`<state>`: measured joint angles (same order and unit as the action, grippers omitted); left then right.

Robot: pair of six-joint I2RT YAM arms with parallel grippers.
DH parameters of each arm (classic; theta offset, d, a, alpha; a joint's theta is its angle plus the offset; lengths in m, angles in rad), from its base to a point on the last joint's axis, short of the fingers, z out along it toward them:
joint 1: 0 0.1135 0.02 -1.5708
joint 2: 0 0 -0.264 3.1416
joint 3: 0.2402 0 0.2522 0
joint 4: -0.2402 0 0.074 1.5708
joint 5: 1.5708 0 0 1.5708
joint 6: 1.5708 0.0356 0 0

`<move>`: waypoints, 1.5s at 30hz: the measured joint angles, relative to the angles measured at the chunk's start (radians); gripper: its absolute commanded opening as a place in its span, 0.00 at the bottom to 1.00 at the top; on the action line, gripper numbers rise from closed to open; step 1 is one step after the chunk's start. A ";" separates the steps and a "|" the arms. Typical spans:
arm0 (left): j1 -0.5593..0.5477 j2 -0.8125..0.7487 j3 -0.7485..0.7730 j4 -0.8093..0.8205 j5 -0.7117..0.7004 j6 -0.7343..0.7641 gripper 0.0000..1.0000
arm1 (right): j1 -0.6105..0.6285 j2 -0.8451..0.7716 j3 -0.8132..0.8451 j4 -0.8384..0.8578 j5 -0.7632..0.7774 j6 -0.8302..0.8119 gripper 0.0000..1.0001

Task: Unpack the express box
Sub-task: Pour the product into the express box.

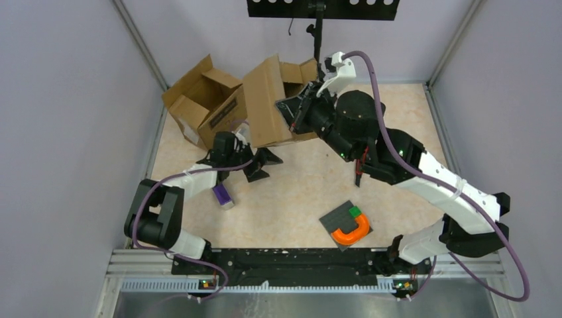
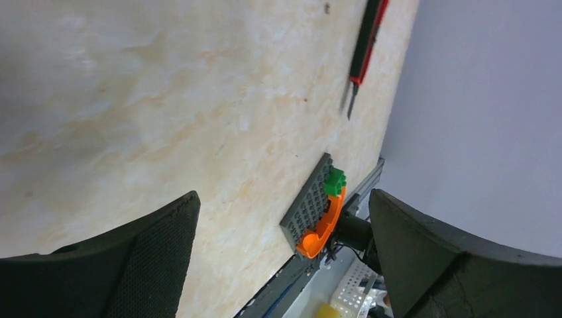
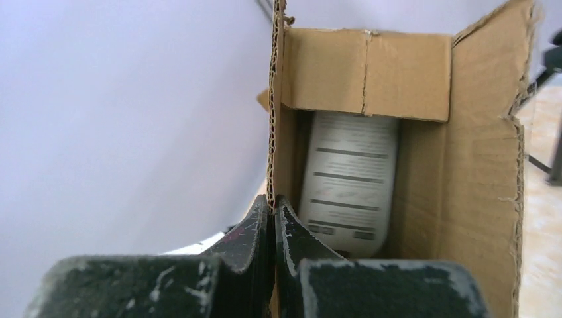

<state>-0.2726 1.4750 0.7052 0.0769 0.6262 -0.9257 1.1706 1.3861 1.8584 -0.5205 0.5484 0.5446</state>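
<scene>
Two cardboard boxes were side by side at the far side of the table: the express box held up in the air on the right and a second box, flaps open, on the left. The right gripper had its jaws closed tight on the edge of one wall of the express box. The wrist view showed its fingers pinching the corrugated edge. Inside that box stood a white packet with printed lines, against the far wall.

The left gripper was spread wide and held nothing, low over the table just in front of the boxes. A small purple item lay beside the left arm.

Near the front edge, well apart from the boxes, lay a grey studded plate carrying an orange curved piece and a green block. A red-and-black pen-like tool lay on the table near the right arm.
</scene>
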 measured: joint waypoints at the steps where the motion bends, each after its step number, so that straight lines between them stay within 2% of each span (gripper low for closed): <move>1: -0.013 0.007 0.000 0.027 0.014 -0.006 0.99 | 0.000 0.004 -0.005 0.033 -0.018 0.000 0.00; 6: -0.074 0.011 0.009 0.168 0.085 -0.046 0.98 | -0.005 0.018 -0.054 0.180 -0.090 0.016 0.00; 11: -0.087 0.011 0.019 0.281 0.132 -0.080 0.98 | -0.042 0.016 -0.132 0.261 -0.175 0.074 0.00; 18: -0.087 -0.056 0.017 0.340 0.139 -0.101 0.98 | -0.296 -0.092 -0.473 0.373 -0.409 0.294 0.00; 22: -0.077 -0.132 0.016 0.255 0.076 -0.080 0.98 | -0.402 -0.175 -0.608 0.394 -0.468 0.374 0.00; 28: -0.078 -0.233 0.016 0.121 -0.027 0.021 0.97 | -0.421 -0.203 -0.718 0.463 -0.517 0.400 0.00; 37: -0.113 -0.235 0.029 -0.264 -0.371 0.224 0.97 | -0.451 -0.064 -0.894 0.594 -0.502 0.391 0.00; 41: -0.158 -0.244 0.031 -0.362 -0.509 0.285 0.98 | -0.455 0.016 -0.961 0.615 -0.494 0.383 0.00; 45: -0.177 -0.275 0.031 -0.379 -0.568 0.320 0.97 | -0.455 0.053 -0.986 0.594 -0.492 0.365 0.00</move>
<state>-0.4500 1.1995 0.7361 -0.3019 0.0586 -0.6052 0.7151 1.4387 0.8722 0.0731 0.0559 0.9092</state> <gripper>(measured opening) 0.975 0.009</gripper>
